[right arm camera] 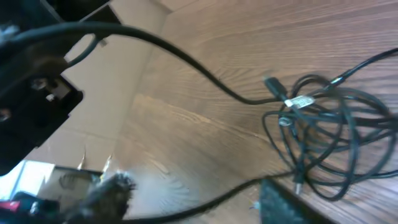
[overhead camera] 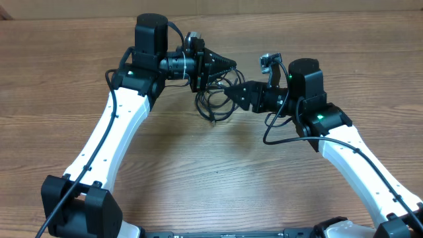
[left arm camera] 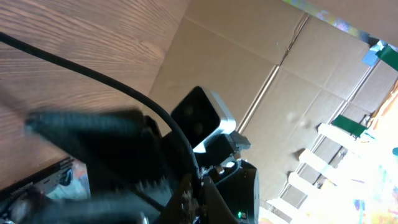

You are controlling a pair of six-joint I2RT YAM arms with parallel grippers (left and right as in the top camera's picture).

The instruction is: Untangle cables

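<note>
Two end effectors face each other over the cables point(overhead camera: 215, 104). The left end effector point(overhead camera: 228, 65) points rightward, its tips tapering together above the tangle; whether it pinches a strand I cannot tell. The right end effector point(overhead camera: 236, 94) points leftward, fingers point(right arm camera: 111, 186) spread, with one strand running between them. Each white arm link slopes back toward the near edge. The tangle lies on the wooden surface point(overhead camera: 198, 165), between both tips.
</note>
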